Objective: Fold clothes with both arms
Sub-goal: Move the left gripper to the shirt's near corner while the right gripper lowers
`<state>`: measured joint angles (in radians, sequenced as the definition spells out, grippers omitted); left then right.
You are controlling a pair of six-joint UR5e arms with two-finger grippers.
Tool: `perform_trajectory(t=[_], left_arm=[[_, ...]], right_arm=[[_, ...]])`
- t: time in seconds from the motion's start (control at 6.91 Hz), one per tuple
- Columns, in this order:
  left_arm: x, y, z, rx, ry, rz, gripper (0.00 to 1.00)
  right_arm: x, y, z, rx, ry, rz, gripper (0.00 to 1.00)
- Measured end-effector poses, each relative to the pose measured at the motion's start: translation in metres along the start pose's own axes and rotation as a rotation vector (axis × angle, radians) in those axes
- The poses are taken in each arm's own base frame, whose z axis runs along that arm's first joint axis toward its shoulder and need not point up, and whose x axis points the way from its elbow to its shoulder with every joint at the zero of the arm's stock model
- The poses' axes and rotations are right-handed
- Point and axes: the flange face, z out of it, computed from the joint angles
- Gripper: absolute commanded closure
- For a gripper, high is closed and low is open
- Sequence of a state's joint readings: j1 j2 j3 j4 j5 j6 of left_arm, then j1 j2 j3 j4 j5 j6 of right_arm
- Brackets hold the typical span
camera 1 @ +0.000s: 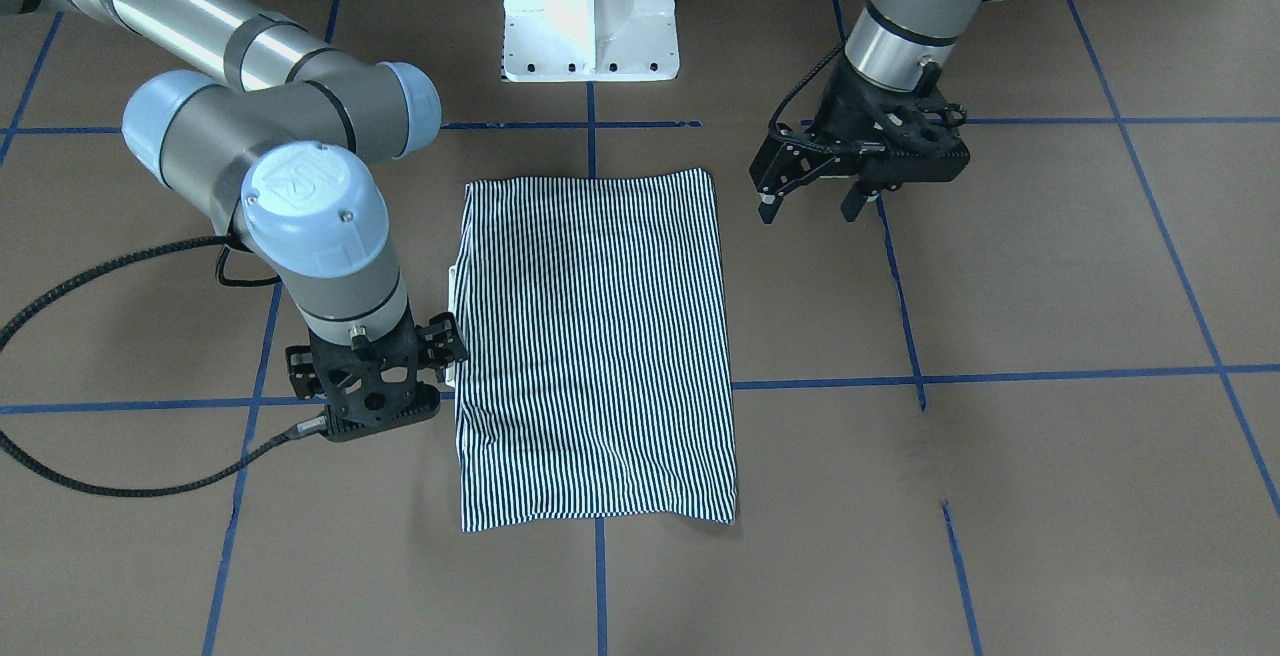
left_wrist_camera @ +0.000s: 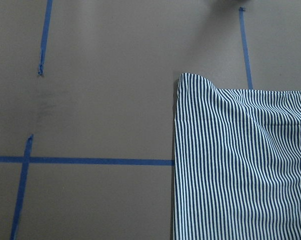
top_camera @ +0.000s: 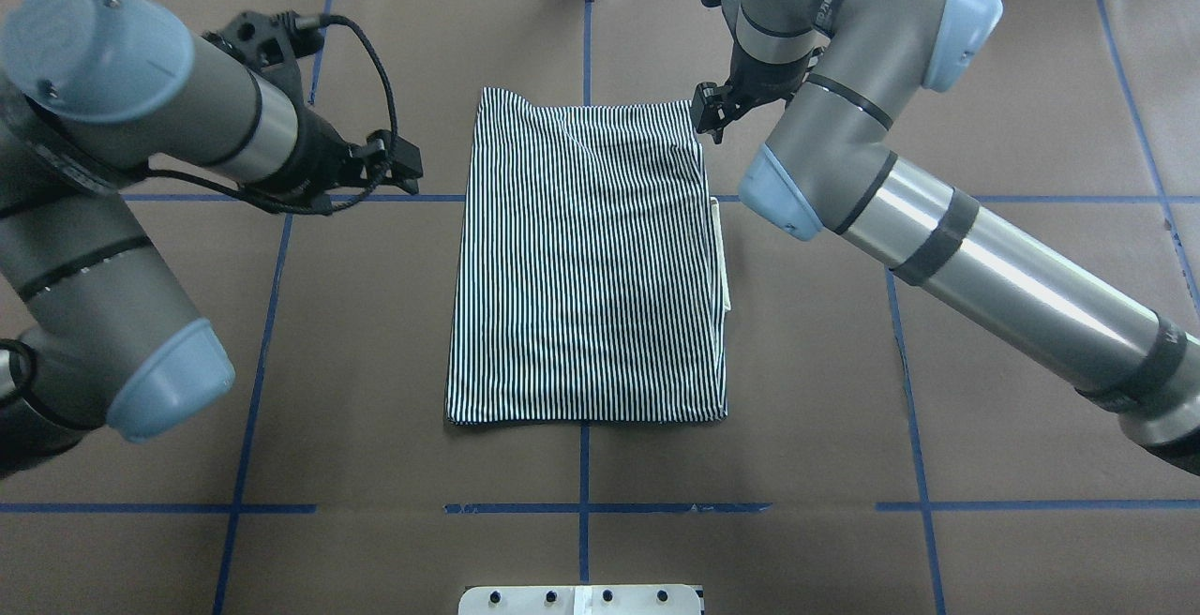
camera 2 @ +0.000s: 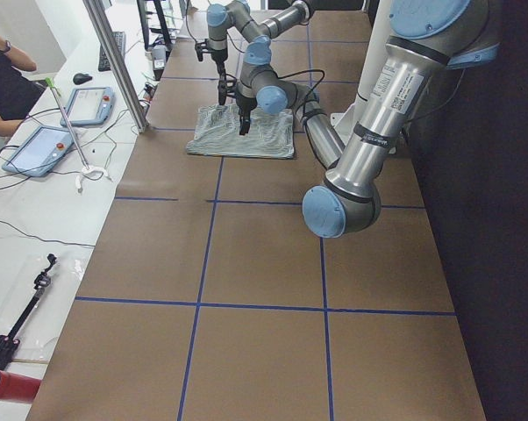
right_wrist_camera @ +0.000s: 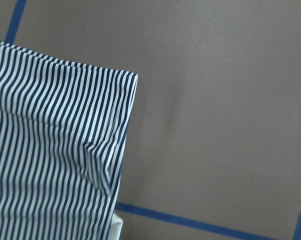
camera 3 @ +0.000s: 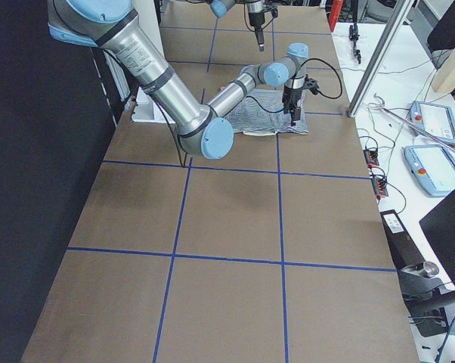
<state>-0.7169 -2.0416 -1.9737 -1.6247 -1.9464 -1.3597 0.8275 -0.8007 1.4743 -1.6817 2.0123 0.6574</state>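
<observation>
Overhead exterior view is showing, nearest the robot, a white base plate (top_camera: 581,599) sitting at the close edge of the brown table (top_camera: 356,362). Blue tape lines (top_camera: 581,507) are crossing the surface just beyond it.

Past that tape, the striped shirt (top_camera: 586,259) is lying flat in the middle of the table. It is folded into a tall rectangle with its stripes running away from the robot. A thin strip of cream collar (top_camera: 722,259) is peeking out along its right edge.

The left arm (top_camera: 122,174) is bending in from the left and the right arm (top_camera: 984,249) is stretching in across the right half. Farther along, the left gripper (top_camera: 412,168) is hovering off the shirt's left edge, apart from the cloth. In the front-facing view its fingers (camera 1: 765,208) are standing wide apart with nothing between them.

Farther still, the right gripper (top_camera: 705,116) is pointing down by the shirt's far right corner, just beside the edge. Its fingertips are spread wide and are not touching the cloth. The right wrist camera is looking at that corner lying flat, with a small wrinkle near the edge.

Beyond the table's far side, in the left side view, a person (camera 2: 1,79) is sitting at a white bench (camera 2: 36,228).
</observation>
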Motion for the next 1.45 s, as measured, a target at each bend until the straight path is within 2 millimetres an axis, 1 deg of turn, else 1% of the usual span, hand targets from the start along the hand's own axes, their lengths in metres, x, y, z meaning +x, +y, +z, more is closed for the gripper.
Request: perform_trajectory(t=[0.29, 0.43, 0.58, 0.72, 0.87, 1.16, 1.3, 1.45], left_arm=[[0.019, 0.082, 0.055, -0.039, -0.094, -0.213, 0.02], [0.023, 0.114, 0.076, -0.039, -0.144, -0.285, 0.02], [0.026, 0.135, 0.098, -0.037, -0.193, -0.332, 0.02], [0.03, 0.145, 0.121, -0.026, -0.234, -0.361, 0.02], [0.034, 0.152, 0.139, -0.009, -0.262, -0.375, 0.02], [0.032, 0.167, 0.155, -0.005, -0.289, -0.371, 0.02], [0.031, 0.175, 0.16, -0.012, -0.297, -0.368, 0.05], [0.031, 0.184, 0.162, -0.02, -0.301, -0.365, 0.1]], right_arm=[[-0.005, 0.066, -0.011, -0.006, -0.078, 0.09, 0.0], [-0.01, 0.089, -0.014, -0.01, -0.101, 0.136, 0.0], [-0.017, 0.104, -0.018, -0.013, -0.119, 0.172, 0.0], [-0.022, 0.111, -0.018, -0.018, -0.127, 0.196, 0.0], [-0.025, 0.115, -0.017, -0.021, -0.129, 0.209, 0.0], [-0.029, 0.117, -0.016, -0.024, -0.129, 0.218, 0.0], [-0.029, 0.118, -0.016, -0.024, -0.129, 0.219, 0.0], [-0.029, 0.118, -0.016, -0.024, -0.128, 0.22, 0.0]])
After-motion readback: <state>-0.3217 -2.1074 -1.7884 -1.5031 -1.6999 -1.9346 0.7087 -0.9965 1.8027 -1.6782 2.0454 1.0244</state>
